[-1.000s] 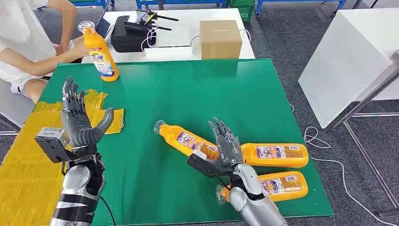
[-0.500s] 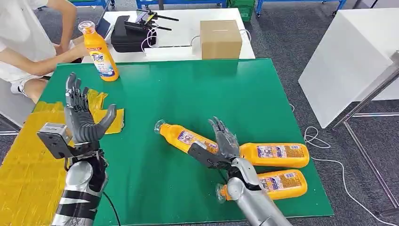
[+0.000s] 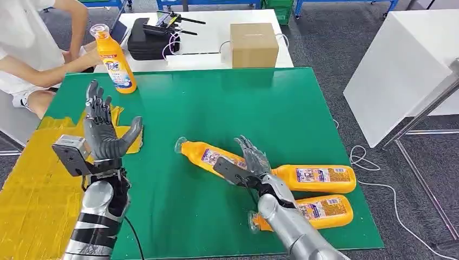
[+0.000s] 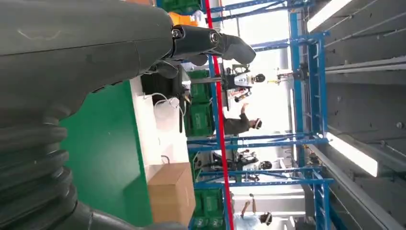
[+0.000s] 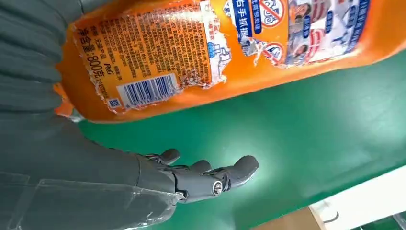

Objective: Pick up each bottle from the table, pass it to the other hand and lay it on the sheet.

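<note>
An orange bottle (image 3: 208, 156) lies on its side in the middle of the green mat (image 3: 216, 103). My right hand (image 3: 250, 162) is at its base end, fingers spread and straight, holding nothing; in the right wrist view the bottle (image 5: 215, 48) lies against the palm side while the fingers (image 5: 210, 178) reach past it over the mat. Two more orange bottles (image 3: 318, 179) (image 3: 319, 212) lie behind my right arm. A fourth bottle (image 3: 115, 60) stands upright at the mat's far left corner. My left hand (image 3: 105, 132) is raised and open, beside the yellow sheet (image 3: 27, 184).
A person (image 3: 27, 49) sits at the far left by the upright bottle. Beyond the mat a white table carries a cardboard box (image 3: 253, 44) and a black case (image 3: 146, 40). A white block (image 3: 400, 65) stands at the right, with cables on the floor.
My left hand has risen and moved forward and rightward. My right hand has come down and moved a little leftward at the lying bottle, which has shifted slightly to the left.
</note>
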Tool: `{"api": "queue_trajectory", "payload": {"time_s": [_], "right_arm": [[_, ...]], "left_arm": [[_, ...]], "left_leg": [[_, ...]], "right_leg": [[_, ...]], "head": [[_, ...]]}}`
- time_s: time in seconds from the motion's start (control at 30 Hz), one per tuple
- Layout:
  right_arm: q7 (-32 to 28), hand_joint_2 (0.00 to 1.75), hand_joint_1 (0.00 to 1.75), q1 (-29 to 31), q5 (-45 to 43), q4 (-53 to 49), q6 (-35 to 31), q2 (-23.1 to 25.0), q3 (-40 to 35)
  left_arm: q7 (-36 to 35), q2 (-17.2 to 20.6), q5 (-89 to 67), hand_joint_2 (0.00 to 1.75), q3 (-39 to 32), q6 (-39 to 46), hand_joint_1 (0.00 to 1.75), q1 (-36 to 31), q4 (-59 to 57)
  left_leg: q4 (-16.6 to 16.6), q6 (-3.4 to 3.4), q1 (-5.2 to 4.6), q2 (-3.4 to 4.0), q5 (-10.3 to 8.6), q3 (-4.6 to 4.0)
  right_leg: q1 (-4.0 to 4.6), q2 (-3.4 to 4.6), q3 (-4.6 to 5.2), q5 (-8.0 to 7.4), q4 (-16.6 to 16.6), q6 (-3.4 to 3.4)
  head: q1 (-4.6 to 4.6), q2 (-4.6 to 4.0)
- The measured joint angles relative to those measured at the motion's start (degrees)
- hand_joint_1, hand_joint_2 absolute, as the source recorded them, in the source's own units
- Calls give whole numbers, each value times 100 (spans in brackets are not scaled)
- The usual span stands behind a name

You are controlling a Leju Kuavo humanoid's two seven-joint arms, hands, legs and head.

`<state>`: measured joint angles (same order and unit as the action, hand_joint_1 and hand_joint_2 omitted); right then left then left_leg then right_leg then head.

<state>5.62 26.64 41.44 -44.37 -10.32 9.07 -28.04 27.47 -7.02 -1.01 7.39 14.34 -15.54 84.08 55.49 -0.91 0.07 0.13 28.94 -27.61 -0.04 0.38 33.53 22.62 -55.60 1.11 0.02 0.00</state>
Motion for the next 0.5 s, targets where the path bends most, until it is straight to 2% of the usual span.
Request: {"api": "queue_trajectory", "payload": {"time_s": [0.27, 0.37, 0.5], "right_arm": [[477, 175, 0, 383, 606, 472, 29, 41, -160], [875, 175, 0, 614, 1177, 673, 296, 55, -385], [997, 175, 0, 853, 1392, 848, 446, 101, -636]], "left_arm": [[-2, -37, 26, 175, 22, -33, 0, -97, -103], [-52, -63, 55, 175, 39, -63, 0, -181, -140], [-77, -98, 55, 175, 74, -92, 0, -297, -186]], "left_leg": [[1, 0, 0, 0, 0, -1], [1, 0, 0, 0, 0, -1], [2, -1, 0, 0, -1, 0]], "right_leg": [[0, 0, 1, 0, -1, 0], [0, 0, 1, 0, -1, 0], [0, 0, 1, 0, -1, 0]], "head": [[-2, 0], [0, 0], [0, 0]]}}
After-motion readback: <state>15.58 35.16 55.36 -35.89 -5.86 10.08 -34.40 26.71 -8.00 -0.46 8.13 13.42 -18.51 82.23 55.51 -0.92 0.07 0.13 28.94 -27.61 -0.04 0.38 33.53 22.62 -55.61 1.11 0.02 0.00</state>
